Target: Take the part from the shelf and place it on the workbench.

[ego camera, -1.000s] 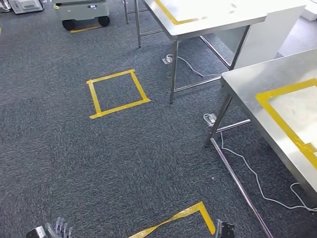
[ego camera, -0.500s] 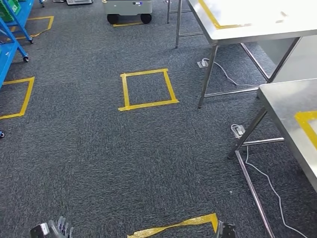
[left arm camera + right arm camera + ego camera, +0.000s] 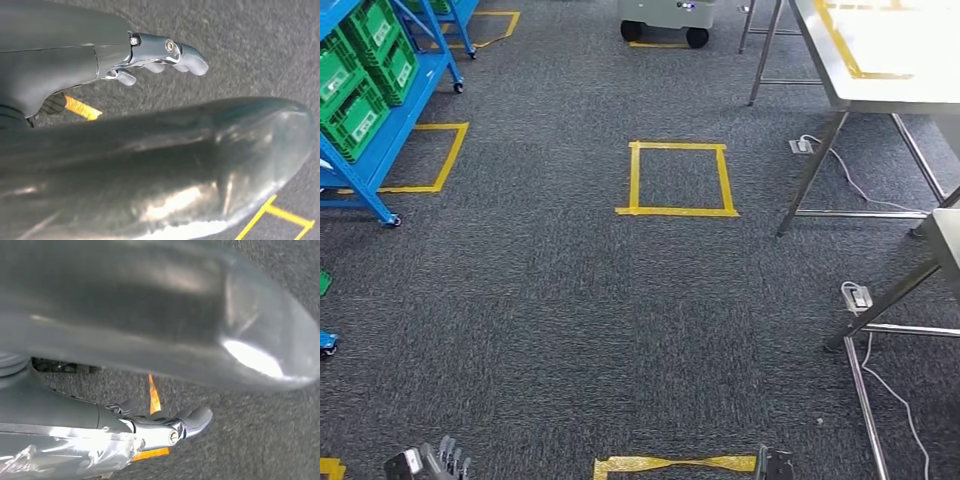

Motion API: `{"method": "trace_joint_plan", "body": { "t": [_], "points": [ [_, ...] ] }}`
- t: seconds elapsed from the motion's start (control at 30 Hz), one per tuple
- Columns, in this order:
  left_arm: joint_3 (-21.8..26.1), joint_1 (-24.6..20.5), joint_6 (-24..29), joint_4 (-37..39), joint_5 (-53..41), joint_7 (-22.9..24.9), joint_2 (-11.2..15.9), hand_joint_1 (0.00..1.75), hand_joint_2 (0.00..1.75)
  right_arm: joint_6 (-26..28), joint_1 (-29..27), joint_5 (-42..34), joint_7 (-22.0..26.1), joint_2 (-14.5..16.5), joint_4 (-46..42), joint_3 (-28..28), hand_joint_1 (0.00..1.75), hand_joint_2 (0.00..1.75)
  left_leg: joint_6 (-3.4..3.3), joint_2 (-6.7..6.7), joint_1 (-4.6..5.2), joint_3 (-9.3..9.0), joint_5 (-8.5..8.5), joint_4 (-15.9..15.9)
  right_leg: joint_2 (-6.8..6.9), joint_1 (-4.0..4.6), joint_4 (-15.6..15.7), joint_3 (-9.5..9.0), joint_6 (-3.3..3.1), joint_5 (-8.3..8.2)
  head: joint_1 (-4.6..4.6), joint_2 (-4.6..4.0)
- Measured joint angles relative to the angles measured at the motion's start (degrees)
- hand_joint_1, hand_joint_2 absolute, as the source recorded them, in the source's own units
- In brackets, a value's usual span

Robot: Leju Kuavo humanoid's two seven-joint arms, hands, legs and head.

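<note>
Grey carpet [image 3: 546, 320] spreads underfoot; a blue shelf [image 3: 376, 160] with green bins [image 3: 354, 90] stands far left, the steel workbench [image 3: 878, 60] far right. Left hand [image 3: 433, 462] and right hand [image 3: 773, 465] hang low, seemingly empty, fingers loosely extended
</note>
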State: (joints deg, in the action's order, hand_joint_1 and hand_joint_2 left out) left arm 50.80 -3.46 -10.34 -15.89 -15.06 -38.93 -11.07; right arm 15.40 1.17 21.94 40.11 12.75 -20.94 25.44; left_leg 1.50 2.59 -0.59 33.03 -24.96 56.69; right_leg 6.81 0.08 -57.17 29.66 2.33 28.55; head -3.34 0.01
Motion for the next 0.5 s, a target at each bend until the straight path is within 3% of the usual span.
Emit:
{"method": "trace_joint_plan", "body": {
  "t": [0.07,0.13,0.2,0.23,0.27,0.3,0.37,0.43,0.5],
  "points": [
    [0.02,0.15,0.09,0.00,0.01,0.00,0.04,0.00,0.00,0.13,0.13,0.01,0.02,0.01,0.00,0.00,0.00,0.00,-0.78,-1.24,-0.07,0.08,0.25,-0.09,-2.18,-0.35,-2.03,0.69,0.53,1.59,0.16,0.00],
    [0.02,0.07,0.09,0.00,0.00,0.00,0.02,0.00,0.00,0.19,0.06,0.01,0.04,0.00,0.00,0.00,0.00,0.00,-1.35,-2.57,-0.07,0.17,0.38,-0.13,-5.52,-0.48,-9.07,3.92,0.71,5.27,0.49,0.00],
    [0.02,0.03,0.10,0.00,-0.02,0.00,0.01,0.00,0.00,0.25,-0.11,0.00,0.02,-0.01,0.00,0.00,0.00,0.00,-1.64,-4.11,0.11,0.26,0.44,-0.12,-6.59,-0.42,-16.59,7.80,0.56,7.85,0.69,0.00],
    [0.02,0.08,0.13,0.00,-0.03,0.00,0.03,0.00,0.00,0.28,-0.15,0.00,0.01,-0.01,0.00,0.00,0.00,0.00,-1.67,-4.91,0.18,0.26,0.46,-0.11,-6.71,-0.39,-17.75,8.62,0.41,7.61,0.74,-0.01],
    [0.02,0.12,0.17,0.00,-0.04,0.00,0.04,0.00,0.00,0.34,-0.16,0.00,0.00,-0.01,-0.01,0.00,0.00,0.00,-1.67,-5.78,0.22,0.24,0.50,-0.10,-6.90,-0.37,-16.44,8.27,0.21,6.21,0.74,-0.01],
    [0.02,0.14,0.21,0.00,-0.06,0.00,0.04,0.00,0.00,0.42,-0.15,0.00,0.00,-0.01,-0.01,0.00,0.00,0.00,-1.62,-6.67,0.21,0.20,0.54,-0.10,-7.44,-0.37,-12.99,6.80,-0.02,4.03,0.75,-0.01],
    [0.02,0.11,0.28,0.00,-0.12,0.00,-0.02,0.00,0.00,0.56,-0.12,0.00,0.01,-0.01,-0.02,0.00,0.00,0.00,-1.35,-8.35,0.18,0.26,0.67,0.00,-10.13,-0.55,-4.73,3.10,-0.34,0.45,0.76,-0.01],
    [0.02,0.13,0.31,0.00,-0.16,0.00,-0.06,0.00,0.00,0.64,-0.07,-0.01,0.01,-0.01,-0.02,0.00,0.00,0.00,-0.75,-9.61,0.05,0.58,0.90,0.00,-11.85,-0.54,-1.01,1.37,-0.46,-0.40,0.76,-0.01],
    [0.02,0.37,0.37,0.00,-0.17,0.00,-0.04,0.00,0.00,0.73,-0.02,-0.02,0.01,0.01,-0.09,0.00,0.00,0.00,0.06,-10.68,-0.25,0.99,1.28,-0.21,-10.89,-0.35,-0.68,1.07,-0.89,-0.65,0.76,-0.01]
  ]
}}
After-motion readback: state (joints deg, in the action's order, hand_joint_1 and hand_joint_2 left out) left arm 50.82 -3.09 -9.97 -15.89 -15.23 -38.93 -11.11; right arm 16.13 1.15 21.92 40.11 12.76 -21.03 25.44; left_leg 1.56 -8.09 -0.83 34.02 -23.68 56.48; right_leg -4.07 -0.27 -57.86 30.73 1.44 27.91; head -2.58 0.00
